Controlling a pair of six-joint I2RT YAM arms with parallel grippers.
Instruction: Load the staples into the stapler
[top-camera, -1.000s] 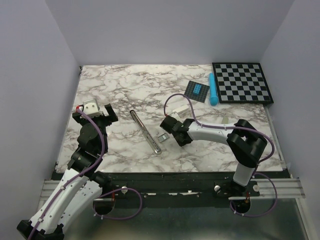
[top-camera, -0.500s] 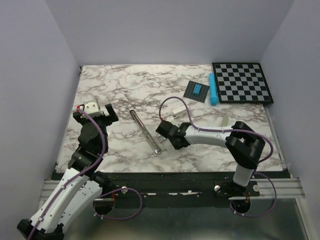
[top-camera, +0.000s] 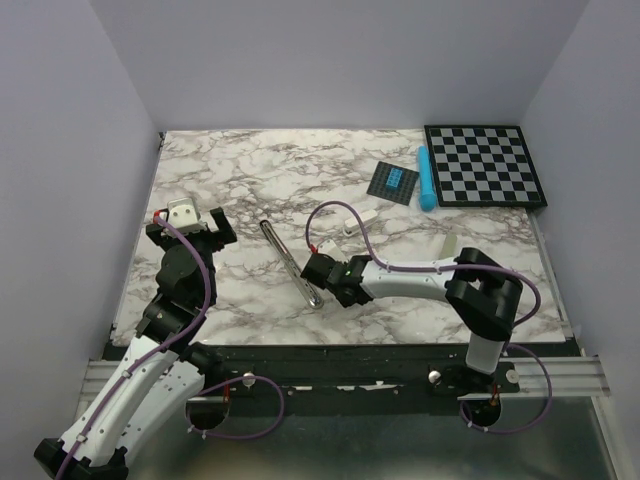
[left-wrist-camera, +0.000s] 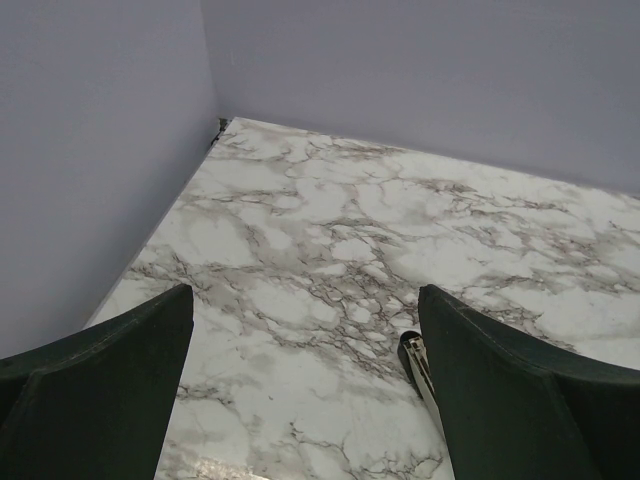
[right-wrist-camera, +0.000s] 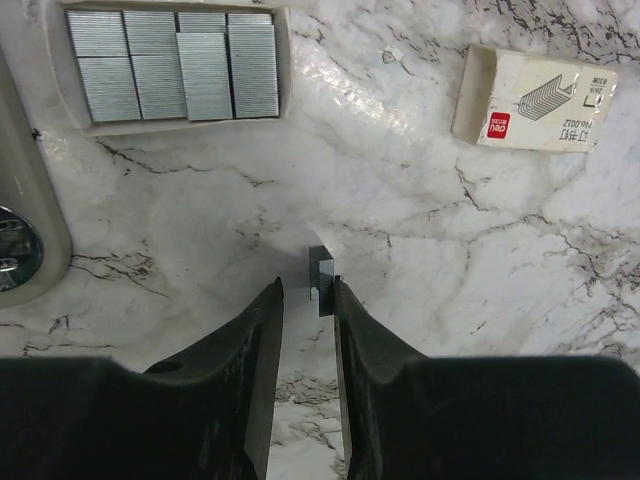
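Note:
The stapler (top-camera: 290, 262) lies opened out on the marble, its silver channel facing up; its far tip (left-wrist-camera: 413, 358) shows beside my left gripper's finger. My left gripper (top-camera: 195, 222) (left-wrist-camera: 300, 300) hovers wide open to the stapler's left, holding nothing. My right gripper (top-camera: 315, 270) (right-wrist-camera: 308, 284) is low by the stapler's near end, its jaws a narrow gap apart. A small staples strip (right-wrist-camera: 321, 272) stands between the fingertips, against the right one and clear of the left. More staples fill a pale tray (right-wrist-camera: 175, 62). Their white box (right-wrist-camera: 530, 98) (top-camera: 357, 217) lies apart.
A checkerboard (top-camera: 485, 165), a cyan cylinder (top-camera: 426, 178) and a dark tile with blue squares (top-camera: 393, 182) sit at the back right. A beige bar (top-camera: 450, 243) lies behind my right arm. Walls close in on three sides.
My right gripper has slid left toward the stapler's near end, and its arm now covers the spot where the staple tray showed. The left arm has not moved.

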